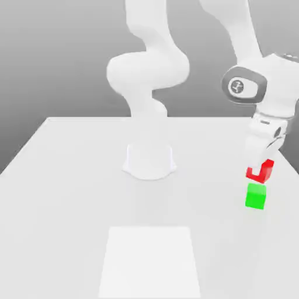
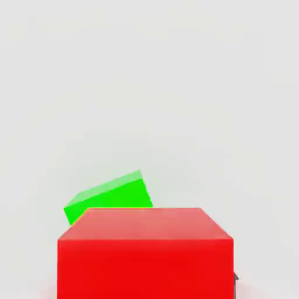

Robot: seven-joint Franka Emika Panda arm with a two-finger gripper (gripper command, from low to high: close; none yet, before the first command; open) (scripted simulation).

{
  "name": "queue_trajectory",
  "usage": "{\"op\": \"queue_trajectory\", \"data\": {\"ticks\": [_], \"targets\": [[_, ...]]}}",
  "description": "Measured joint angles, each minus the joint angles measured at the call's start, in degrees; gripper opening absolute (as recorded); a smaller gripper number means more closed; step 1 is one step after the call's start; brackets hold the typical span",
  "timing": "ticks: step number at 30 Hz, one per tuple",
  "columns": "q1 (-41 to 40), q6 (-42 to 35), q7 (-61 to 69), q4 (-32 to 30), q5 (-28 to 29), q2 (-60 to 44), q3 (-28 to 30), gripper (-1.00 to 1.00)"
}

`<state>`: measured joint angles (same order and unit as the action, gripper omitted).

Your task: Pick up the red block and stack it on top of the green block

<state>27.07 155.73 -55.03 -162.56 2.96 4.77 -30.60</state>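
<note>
Panda gripper (image 1: 256, 170): narrowed, holding red cube (image 1: 267, 169). Green cube (image 1: 255, 197): on white tabletop (image 1: 70, 193), open room toward the exterior view's left.

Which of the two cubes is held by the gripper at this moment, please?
The red cube: the gripper holds it, while the green cube is not between its fingers.

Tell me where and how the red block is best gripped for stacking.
Probably by two opposite upright sides, coming from above: the red block is a plain cube, so its flat, parallel faces should suit two fingers. The gripper already has it from above, and that leaves the underside free to set down on the green block.
</note>
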Motion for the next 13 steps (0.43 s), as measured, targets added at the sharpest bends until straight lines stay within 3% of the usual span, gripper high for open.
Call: {"op": "queue_trajectory", "data": {"ticks": [7,13], "targets": [[-1.4,4.5,-5.5,0.2,7.7,-5.1,0.5,-1.00],[-1.5,9.9,-6.8,-0.4,9.7,-8.8,0.6,-1.00]]}}
